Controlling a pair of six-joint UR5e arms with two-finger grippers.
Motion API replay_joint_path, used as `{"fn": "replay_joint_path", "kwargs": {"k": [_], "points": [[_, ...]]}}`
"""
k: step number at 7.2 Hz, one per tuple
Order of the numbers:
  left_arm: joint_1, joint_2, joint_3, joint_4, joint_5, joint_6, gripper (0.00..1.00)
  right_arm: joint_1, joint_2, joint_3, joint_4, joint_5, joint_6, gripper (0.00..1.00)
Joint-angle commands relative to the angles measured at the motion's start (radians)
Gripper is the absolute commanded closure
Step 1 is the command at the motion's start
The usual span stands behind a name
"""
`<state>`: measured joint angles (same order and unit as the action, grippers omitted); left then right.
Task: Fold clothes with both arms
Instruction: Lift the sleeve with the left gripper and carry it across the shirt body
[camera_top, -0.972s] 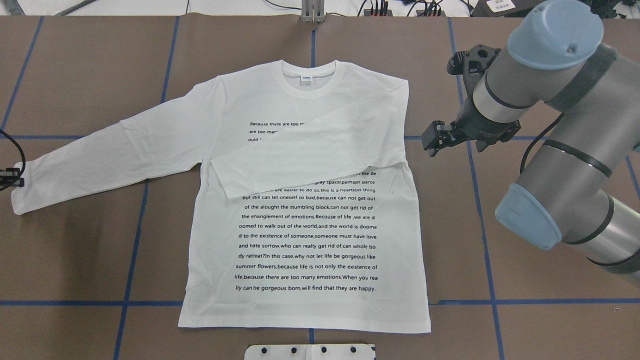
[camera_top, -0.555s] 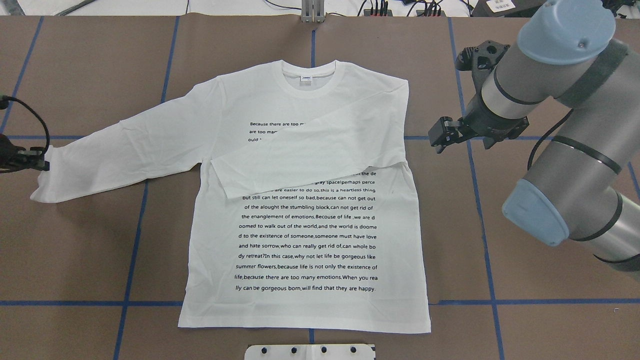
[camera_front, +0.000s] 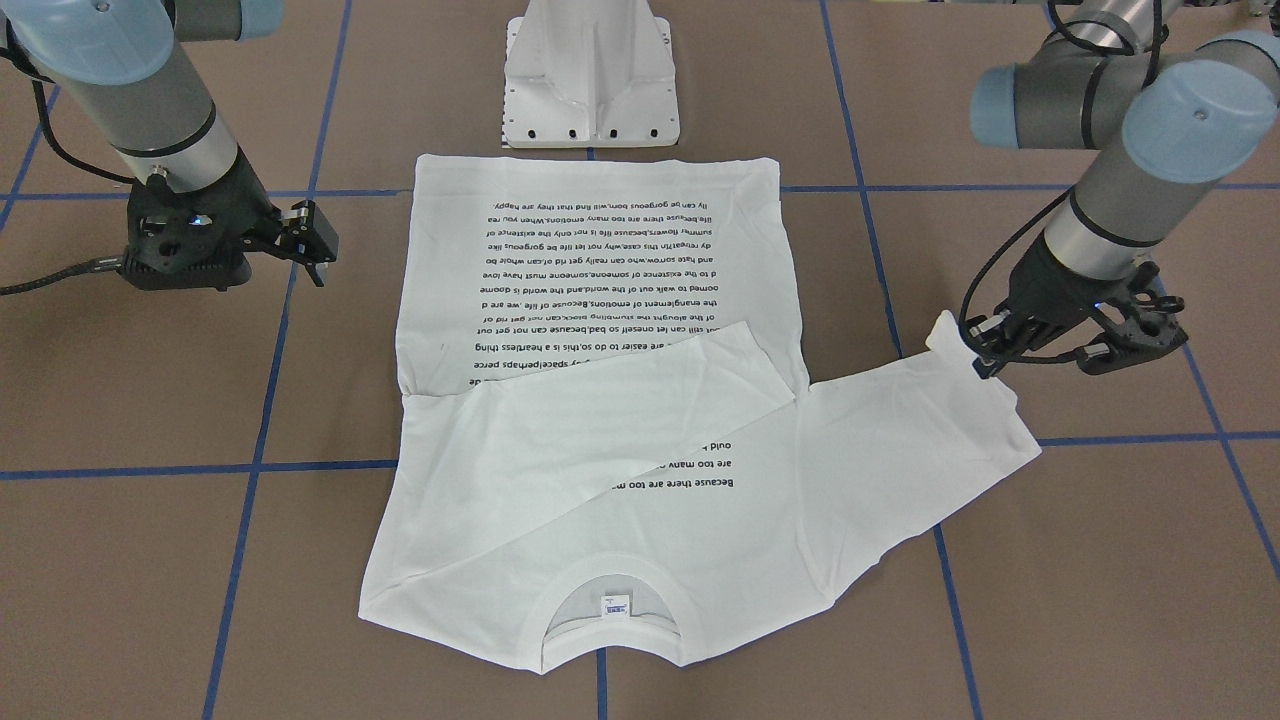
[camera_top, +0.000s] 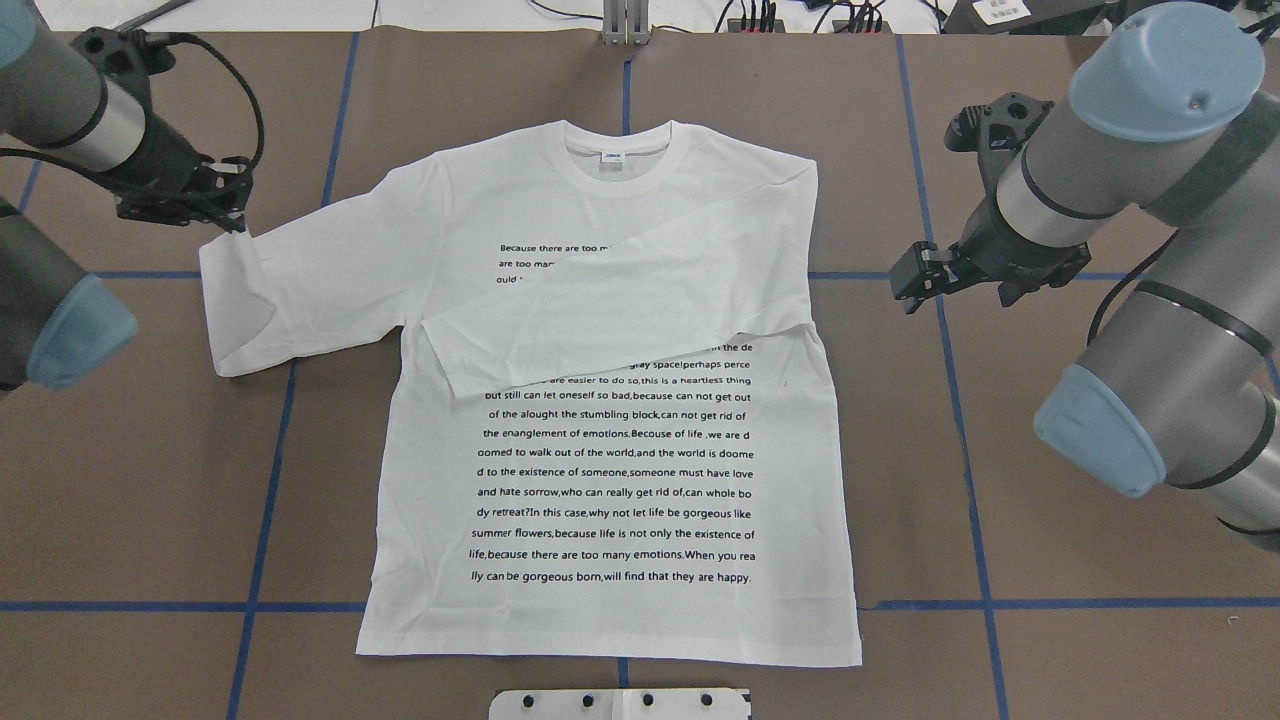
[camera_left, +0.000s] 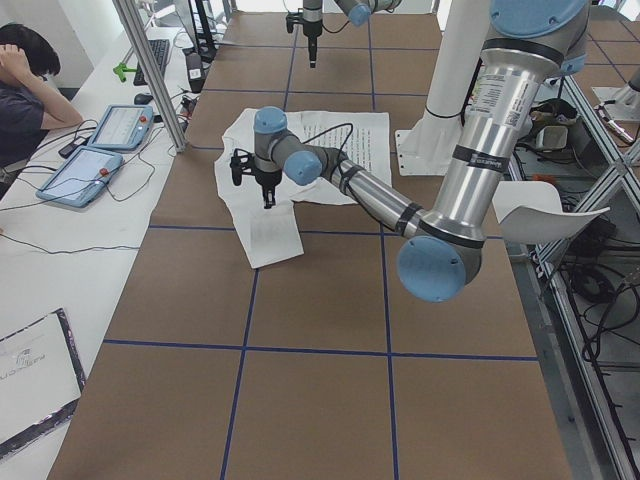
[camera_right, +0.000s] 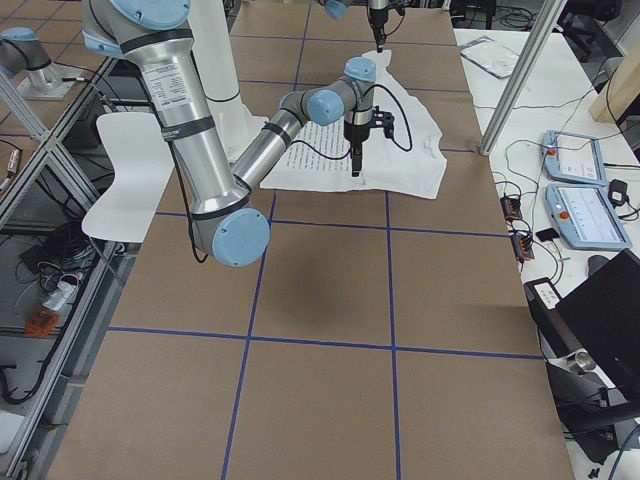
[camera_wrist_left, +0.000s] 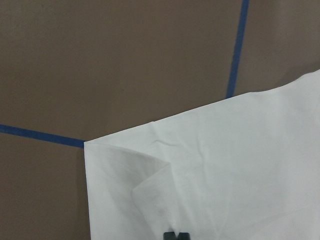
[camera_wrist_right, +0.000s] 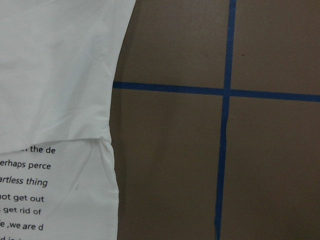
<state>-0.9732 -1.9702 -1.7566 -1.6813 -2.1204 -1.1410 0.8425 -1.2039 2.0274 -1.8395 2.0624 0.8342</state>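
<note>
The white long-sleeved T-shirt (camera_top: 610, 480) lies flat on the brown table, text side up, with its collar (camera_top: 615, 160) at the far side. One sleeve (camera_top: 640, 310) is folded across the chest. My left gripper (camera_top: 232, 222) is shut on the cuff of the other sleeve (camera_top: 300, 290) and holds it raised, so the sleeve doubles back on itself. The left wrist view shows the fingertips (camera_wrist_left: 175, 235) pinched on white cloth. My right gripper (camera_top: 905, 285) hovers open beside the shirt's right edge, apart from it. In the front-facing view it is at the left (camera_front: 318, 245) and the left gripper (camera_front: 978, 352) at the right.
The white pedestal base (camera_front: 590, 80) stands just behind the shirt's hem. Blue tape lines (camera_top: 965, 450) cross the brown table (camera_top: 1000, 520). In the exterior left view a person (camera_left: 25, 90) sits at a side bench with tablets (camera_left: 90, 165).
My left gripper has carried the sleeve cuff inward toward the shirt body and farther from the robot, doubling the sleeve over. The right gripper drifted slightly away from the shirt.
</note>
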Motion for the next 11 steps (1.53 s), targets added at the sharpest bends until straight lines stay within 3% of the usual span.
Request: {"fn": "replay_joint_path", "kwargs": {"k": [1,3,5,6,11], "points": [[0.112,-0.181,0.089,-0.023,-0.021,-0.229,1.0,0.001,-0.014,0.001,0.002,-0.005,0.003,0.0],[0.197,-0.237,0.147,-0.191,-0.021,-0.379,1.0,0.0,-0.016,-0.004,0.0,-0.008,0.003,0.0],[0.244,-0.419,0.326,-0.294,-0.021,-0.534,1.0,0.0,-0.017,-0.01,0.002,-0.008,-0.001,0.0],[0.246,-0.435,0.338,-0.339,-0.021,-0.568,1.0,0.0,-0.022,-0.015,0.002,-0.008,-0.003,0.0],[0.314,-0.564,0.382,-0.351,-0.02,-0.643,1.0,0.001,-0.028,-0.035,0.002,-0.01,-0.006,0.0]]}}
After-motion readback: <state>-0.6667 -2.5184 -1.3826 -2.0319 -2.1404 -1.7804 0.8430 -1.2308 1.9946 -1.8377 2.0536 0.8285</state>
